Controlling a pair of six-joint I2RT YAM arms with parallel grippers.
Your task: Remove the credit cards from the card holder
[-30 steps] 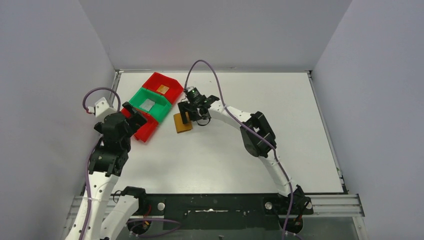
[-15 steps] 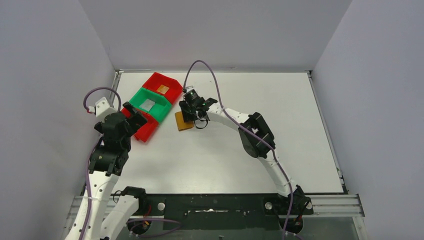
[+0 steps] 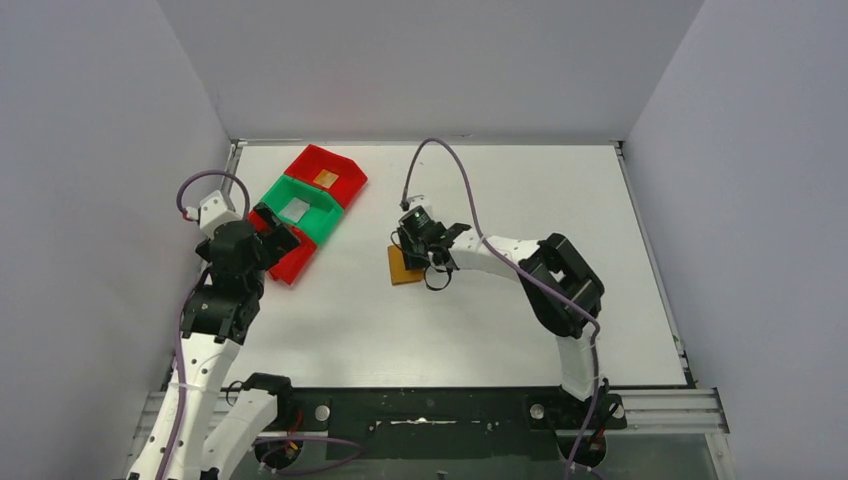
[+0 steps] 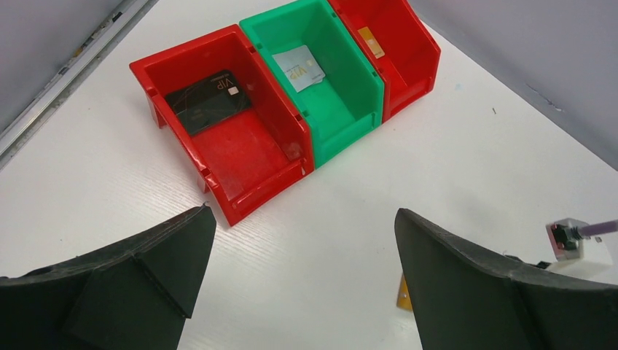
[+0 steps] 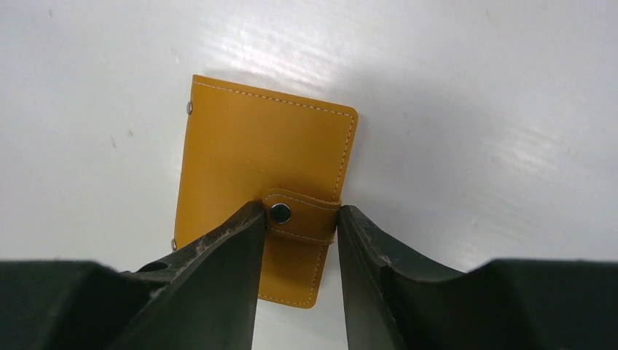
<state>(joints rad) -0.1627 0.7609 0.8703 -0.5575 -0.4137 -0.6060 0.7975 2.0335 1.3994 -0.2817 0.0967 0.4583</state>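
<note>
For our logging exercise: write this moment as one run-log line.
black card, silver card, orange card: in bins | card holder: closed, on table | right jaws: pinching snap tab | left jaws: open, empty

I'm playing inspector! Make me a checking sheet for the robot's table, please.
Surface: white table, no spills seen.
Job's things: tan leather card holder lies closed, tab snapped; black card in the nearest red plastic bin, silver-grey card in the green plastic bin, orange-brown card in the farthest red plastic bin.
Clutter: nothing seen.
Grippers: left gripper open and empty near the bins; right gripper pinches the holder's snap tab.
Cables: purple cables loop off both wrists.
Surroundings: plain grey walls on three sides.
</note>
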